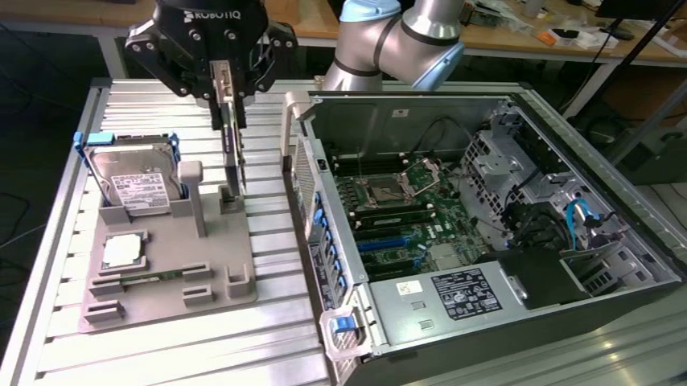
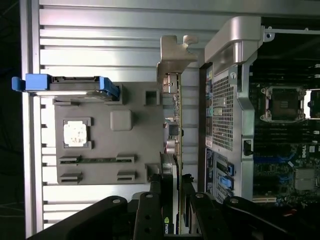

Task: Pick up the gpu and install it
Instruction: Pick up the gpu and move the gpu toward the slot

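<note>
**Gpu pinched on edge in the gripper, above the grey holder tray**

From the exterior view's left: one hard drive [image 1: 134, 183] in a blue frame stands upright at the back of the grey holder tray [image 1: 161, 301]; in front of it lie one square processor chip [image 1: 124, 249] and one thin memory stick [image 1: 145, 279], each in its own recess; the tray rests on the slatted aluminium table [image 1: 64, 241]. Then comes the one gpu [image 1: 231, 153], hanging on edge with its long side level; the gripper [image 1: 228, 98] is directly above it, its fingers closed on the card's upper edge, one against each face (the wrist view gives the same pinch, gripper [image 2: 171, 182] on gpu [image 2: 175, 135], with the card's metal bracket at the end away from the fingers). The card's lower edge is level with a post on the side of the tray nearest the case; I cannot tell whether they touch. Furthest to the exterior view's right lies one open computer case [image 1: 376, 121], just beside the tray, its motherboard [image 1: 397, 233] exposed.
</note>
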`<control>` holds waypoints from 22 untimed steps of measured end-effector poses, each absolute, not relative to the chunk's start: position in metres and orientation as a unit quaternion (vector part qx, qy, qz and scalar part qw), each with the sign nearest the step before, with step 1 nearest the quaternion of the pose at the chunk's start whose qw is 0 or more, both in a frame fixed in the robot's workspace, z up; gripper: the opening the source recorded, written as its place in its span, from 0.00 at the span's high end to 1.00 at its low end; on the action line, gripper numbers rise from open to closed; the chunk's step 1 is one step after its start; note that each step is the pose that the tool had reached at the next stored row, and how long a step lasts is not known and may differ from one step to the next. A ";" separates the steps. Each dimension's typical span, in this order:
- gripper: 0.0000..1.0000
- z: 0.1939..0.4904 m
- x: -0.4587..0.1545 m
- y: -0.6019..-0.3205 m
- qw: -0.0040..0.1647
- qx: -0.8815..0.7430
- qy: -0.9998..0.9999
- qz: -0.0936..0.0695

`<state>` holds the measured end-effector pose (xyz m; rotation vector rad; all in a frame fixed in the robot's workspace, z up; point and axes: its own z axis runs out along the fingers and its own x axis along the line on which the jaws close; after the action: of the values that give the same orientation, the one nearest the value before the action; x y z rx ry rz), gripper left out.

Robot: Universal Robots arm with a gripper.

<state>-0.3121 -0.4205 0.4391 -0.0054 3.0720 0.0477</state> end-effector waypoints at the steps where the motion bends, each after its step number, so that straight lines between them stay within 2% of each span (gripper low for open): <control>1: 0.73 0.442 -0.312 -0.421 0.035 -0.002 0.999 0.015; 11: 0.73 0.471 -0.312 -0.420 0.039 -0.002 0.999 0.012; 15: 0.73 0.472 -0.304 -0.420 0.029 -0.002 0.999 0.012; 22: 0.73 0.472 -0.293 -0.420 0.029 -0.002 0.999 0.012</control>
<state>-0.2929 -0.4203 0.4720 -0.0057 3.0830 0.0381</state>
